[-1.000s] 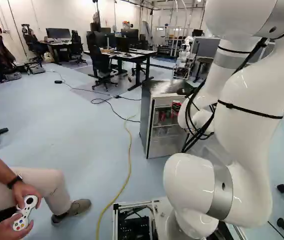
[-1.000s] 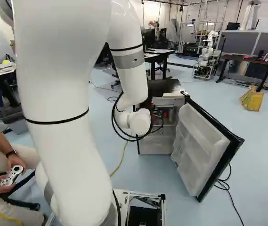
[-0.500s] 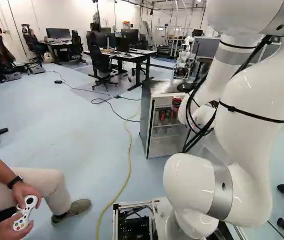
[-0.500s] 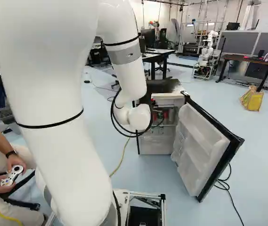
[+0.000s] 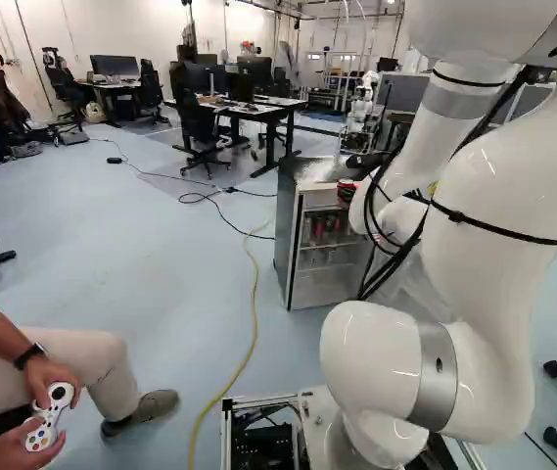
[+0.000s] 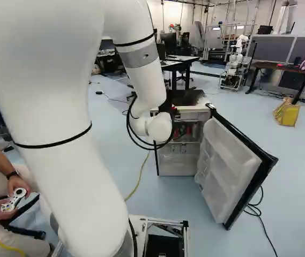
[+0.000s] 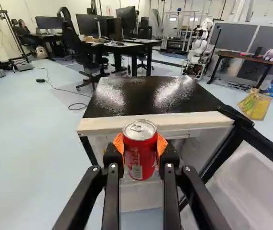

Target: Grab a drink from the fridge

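Wrist view's got the goods: red can (image 7: 140, 158) pinched between the orange pads (image 7: 119, 143) of the end effector (image 7: 140, 145), one on each side, so that looks like a proper grip. Can's upright, long axis running up and down across the fingers, sitting right at their tips. From what I can see it's just on the near side of the fridge (image 7: 150, 93), by the top front edge, and looks clear of the shelves. Can't tell if it's touching that edge tho. More drinks (image 5: 325, 228) are inside, and the open door (image 6: 230, 171) hangs off to the right. Only one arm (image 6: 58, 107) on this job, and it's on the near side, so imo next move is further up, can kept upright, no swinging right into that door.
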{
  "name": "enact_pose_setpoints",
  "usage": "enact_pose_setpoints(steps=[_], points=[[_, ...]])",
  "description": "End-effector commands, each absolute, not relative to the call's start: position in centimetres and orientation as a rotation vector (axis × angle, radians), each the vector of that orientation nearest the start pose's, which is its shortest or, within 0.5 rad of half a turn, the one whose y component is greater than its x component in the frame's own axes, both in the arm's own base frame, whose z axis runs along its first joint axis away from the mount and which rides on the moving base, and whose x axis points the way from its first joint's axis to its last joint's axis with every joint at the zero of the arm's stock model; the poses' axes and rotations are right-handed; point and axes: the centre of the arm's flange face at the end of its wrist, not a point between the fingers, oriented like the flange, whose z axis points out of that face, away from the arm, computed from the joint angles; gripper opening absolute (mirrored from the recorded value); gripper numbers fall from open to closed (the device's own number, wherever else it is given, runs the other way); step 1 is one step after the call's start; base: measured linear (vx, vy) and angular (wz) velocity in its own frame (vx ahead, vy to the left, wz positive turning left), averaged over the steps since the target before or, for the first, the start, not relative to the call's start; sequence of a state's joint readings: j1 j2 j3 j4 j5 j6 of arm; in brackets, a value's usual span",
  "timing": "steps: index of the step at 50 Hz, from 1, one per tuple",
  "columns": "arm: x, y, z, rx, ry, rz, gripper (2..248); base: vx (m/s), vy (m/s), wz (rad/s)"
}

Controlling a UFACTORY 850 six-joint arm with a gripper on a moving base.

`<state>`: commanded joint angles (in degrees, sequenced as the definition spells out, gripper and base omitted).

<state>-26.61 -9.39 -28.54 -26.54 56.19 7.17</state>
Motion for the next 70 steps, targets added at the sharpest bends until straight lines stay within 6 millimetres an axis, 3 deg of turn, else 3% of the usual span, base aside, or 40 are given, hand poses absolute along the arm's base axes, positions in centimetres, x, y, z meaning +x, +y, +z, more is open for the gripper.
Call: enact_pose_setpoints(steps=[17,45,70], points=[[40.8,-16.2,38.5,-2.551,0.023,-1.946,86,0.0,0.0,0.0],[43.2,-16.6,38.5,-2.561,0.0,-1.928,86,0.0,0.0,0.0],[45.3,-16.8,40.5,-2.519,-0.038,-1.996,86,0.0,0.0,0.0]])
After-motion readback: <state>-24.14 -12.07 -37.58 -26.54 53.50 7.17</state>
